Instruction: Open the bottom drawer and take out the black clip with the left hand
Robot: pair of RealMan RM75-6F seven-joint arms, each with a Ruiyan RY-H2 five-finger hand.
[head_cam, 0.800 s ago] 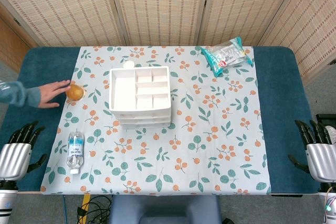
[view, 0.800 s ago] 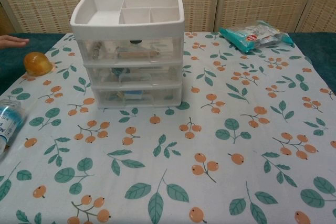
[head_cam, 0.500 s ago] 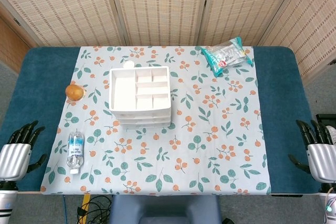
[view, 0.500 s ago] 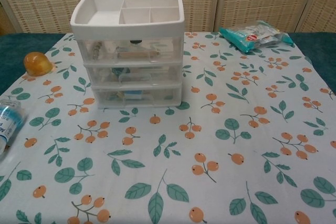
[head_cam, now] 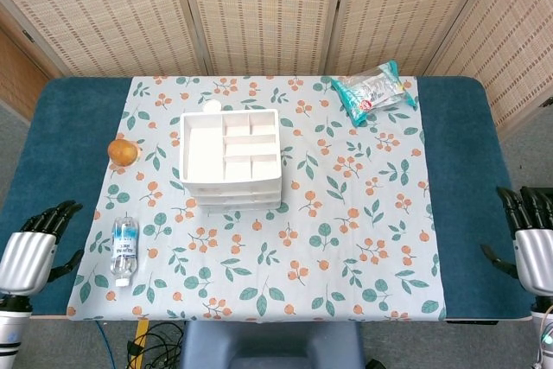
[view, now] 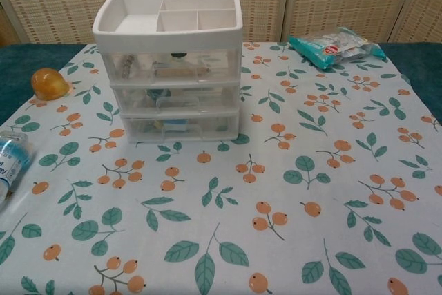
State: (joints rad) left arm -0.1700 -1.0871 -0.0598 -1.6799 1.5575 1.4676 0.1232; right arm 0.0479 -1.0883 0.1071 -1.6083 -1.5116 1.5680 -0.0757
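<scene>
A white three-drawer organizer [head_cam: 230, 160] [view: 171, 60] stands on the floral cloth left of centre, all drawers closed. Its bottom drawer [view: 178, 127] has clear walls; small items show inside, but I cannot make out the black clip. My left hand [head_cam: 33, 248] hangs at the table's near left corner, fingers apart, holding nothing. At the near right edge my right hand [head_cam: 529, 244] is likewise empty with fingers spread. Neither hand shows in the chest view.
An orange round object [head_cam: 123, 152] [view: 48, 83] lies left of the organizer. A water bottle [head_cam: 124, 251] [view: 8, 160] lies near the front left. A teal snack bag [head_cam: 371, 92] [view: 335, 45] sits at the far right. Wicker screens stand behind the table.
A person's hand that touched the orange object has withdrawn from view. Both of my hands have risen slightly.
</scene>
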